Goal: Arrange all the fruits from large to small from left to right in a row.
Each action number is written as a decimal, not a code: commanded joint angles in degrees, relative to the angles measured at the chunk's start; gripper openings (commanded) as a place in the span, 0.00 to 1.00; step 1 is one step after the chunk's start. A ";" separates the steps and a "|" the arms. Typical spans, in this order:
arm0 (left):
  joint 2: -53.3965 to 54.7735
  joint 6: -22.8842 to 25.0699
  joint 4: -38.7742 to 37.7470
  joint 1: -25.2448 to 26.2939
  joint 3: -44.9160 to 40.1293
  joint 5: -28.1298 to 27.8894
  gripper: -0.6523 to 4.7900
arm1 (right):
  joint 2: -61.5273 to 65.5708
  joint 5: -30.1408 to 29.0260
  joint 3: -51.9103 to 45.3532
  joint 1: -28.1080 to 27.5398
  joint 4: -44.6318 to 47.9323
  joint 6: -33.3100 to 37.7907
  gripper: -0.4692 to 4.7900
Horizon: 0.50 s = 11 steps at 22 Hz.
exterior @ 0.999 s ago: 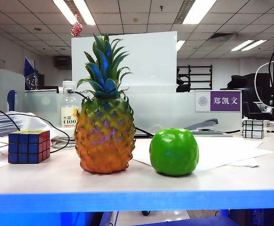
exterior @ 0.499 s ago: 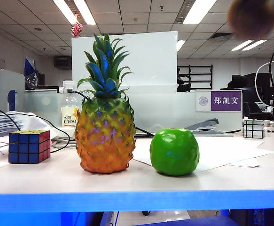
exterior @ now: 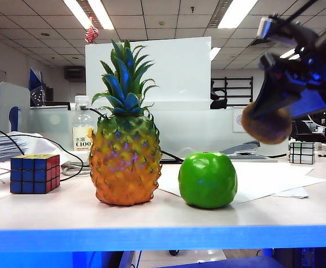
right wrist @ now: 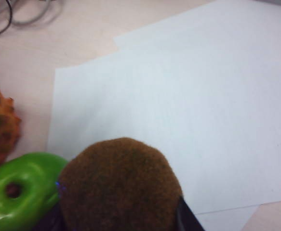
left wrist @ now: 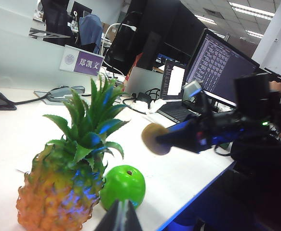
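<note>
On the table, the tall orange-yellow pineapple is standing crown-up beside the glossy green apple. The right gripper, newly arrived, is clenching the fuzzy brown kiwi aloft, its long axis roughly level. The left gripper is hanging back; it is shut.

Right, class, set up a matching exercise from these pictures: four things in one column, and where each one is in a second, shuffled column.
Things
1. pineapple
2. apple
3. kiwi
4. Rubik's cube

Places
A. in the air, held by the right gripper
B. on the table, at the far left in the exterior view
C. on the table, between the cube and the apple
D. on the table, at the edge of the white paper

Pairs: 1-C, 2-D, 3-A, 4-B
</note>
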 commanded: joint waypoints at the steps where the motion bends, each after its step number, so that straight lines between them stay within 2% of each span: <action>1: -0.07 0.20 0.35 0.00 0.09 0.04 0.16 | 2.60 2.84 0.02 0.02 1.51 -0.52 0.08; 5: -0.09 0.20 0.35 0.00 0.09 0.24 0.16 | 2.69 6.08 -2.54 0.02 1.99 0.50 0.08; 11: -0.09 0.20 0.33 0.00 0.09 0.26 0.16 | 1.77 5.73 -6.25 0.76 3.43 3.04 0.08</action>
